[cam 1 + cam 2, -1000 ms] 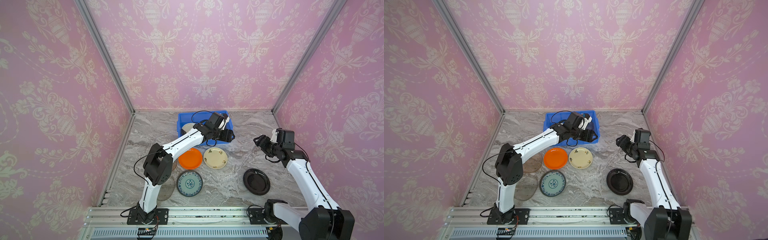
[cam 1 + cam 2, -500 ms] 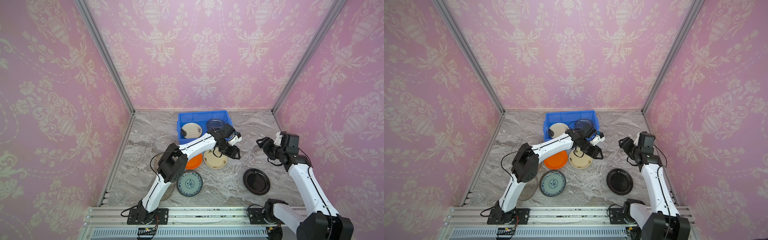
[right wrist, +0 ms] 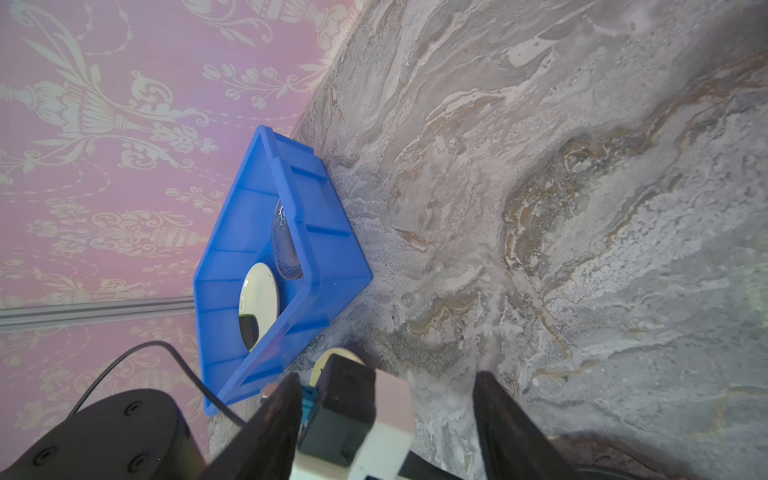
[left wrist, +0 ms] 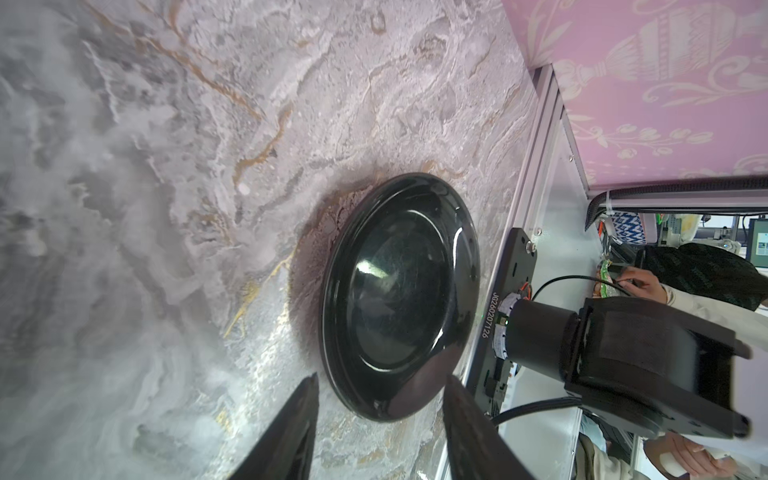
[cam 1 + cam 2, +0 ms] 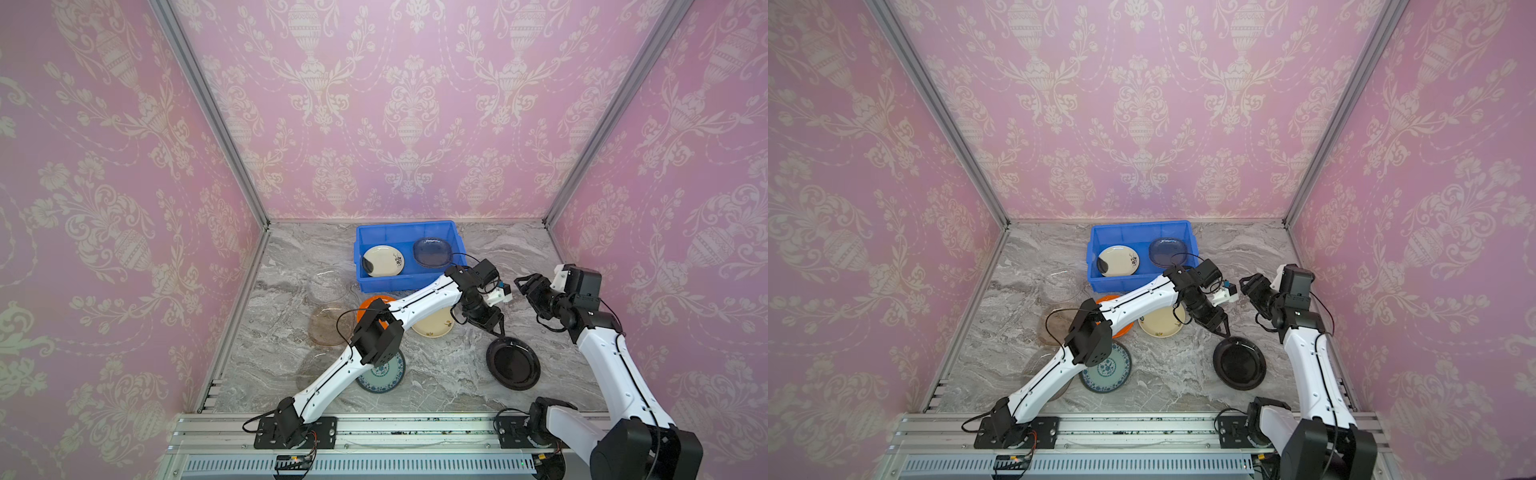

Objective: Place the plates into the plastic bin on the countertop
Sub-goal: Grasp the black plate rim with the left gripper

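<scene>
Black plate (image 4: 399,291) flat on table (image 4: 166,166); left jaws spread at its rim (likely to pinch it); right jaws apart, empty.

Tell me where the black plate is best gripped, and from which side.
Pinch the rim of the black plate on its edge facing the blue bin, coming down from that side. The plate lies flat and face up on the countertop, so only its raised, sloping rim offers a lip to close on. The left tool hangs right at that edge with its jaws apart.
</scene>
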You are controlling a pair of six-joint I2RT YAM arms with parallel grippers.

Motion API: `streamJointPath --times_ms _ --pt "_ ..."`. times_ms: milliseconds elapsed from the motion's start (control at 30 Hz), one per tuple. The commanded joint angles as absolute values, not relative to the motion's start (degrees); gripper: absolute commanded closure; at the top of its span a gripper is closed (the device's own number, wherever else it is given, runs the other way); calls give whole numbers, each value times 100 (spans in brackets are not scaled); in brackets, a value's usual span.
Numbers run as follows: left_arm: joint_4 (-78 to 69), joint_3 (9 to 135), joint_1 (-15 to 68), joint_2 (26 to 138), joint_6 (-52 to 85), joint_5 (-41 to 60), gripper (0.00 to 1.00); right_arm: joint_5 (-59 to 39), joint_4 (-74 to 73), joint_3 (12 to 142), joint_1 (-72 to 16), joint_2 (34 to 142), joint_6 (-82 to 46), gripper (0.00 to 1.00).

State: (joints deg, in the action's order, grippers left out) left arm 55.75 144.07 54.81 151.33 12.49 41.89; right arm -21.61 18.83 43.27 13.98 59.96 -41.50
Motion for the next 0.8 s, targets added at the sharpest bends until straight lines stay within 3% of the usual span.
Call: streamJointPath --times_ms 0,767 --pt "6429 14717 5511 15445 1015 4365 51 -2226 1732 4255 1470 5778 -4296 34" --pt "6627 15029 5537 16092 1109 4614 62 -2293 1487 3639 1521 5179 -4699 35"
